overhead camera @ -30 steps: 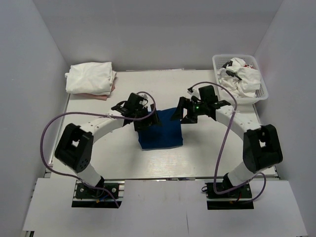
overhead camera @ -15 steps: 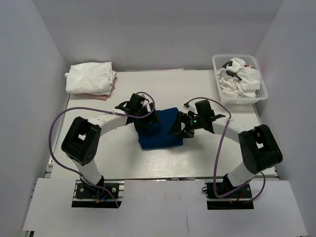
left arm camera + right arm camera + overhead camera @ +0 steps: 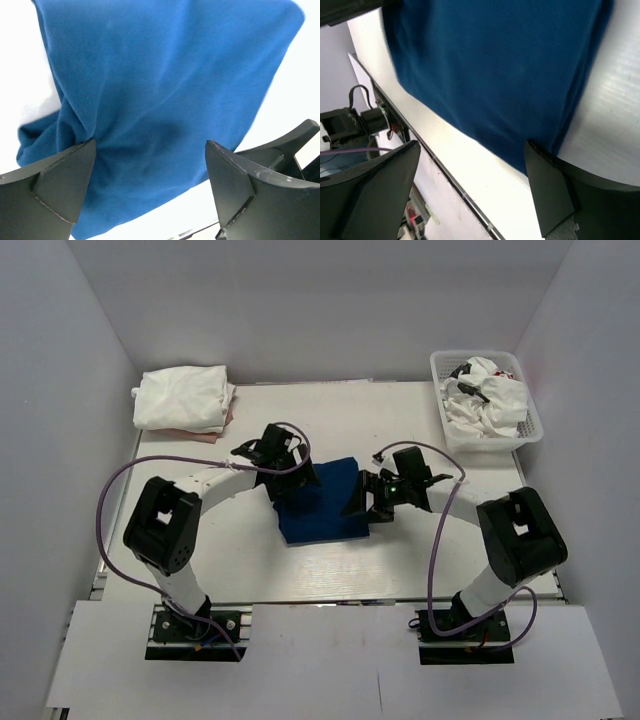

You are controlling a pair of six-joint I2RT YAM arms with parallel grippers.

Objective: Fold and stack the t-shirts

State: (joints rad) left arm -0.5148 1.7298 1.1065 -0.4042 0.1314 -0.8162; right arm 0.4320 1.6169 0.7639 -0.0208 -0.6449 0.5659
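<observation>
The folded navy t-shirt point(image 3: 325, 508) lies flat near the middle of the table point(image 3: 420, 552). The left gripper point(image 3: 294, 484) sits over its left edge and the right gripper point(image 3: 362, 500) over its right edge, both with fingers spread wide. Folded white t-shirts point(image 3: 183, 398) are stacked at the far left corner, and crumpled white tees point(image 3: 497, 400) fill the basket point(image 3: 437, 375) at the far right corner.

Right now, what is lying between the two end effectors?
The folded navy t-shirt lies between the left end effector and the right end effector; the top view shows it.
</observation>
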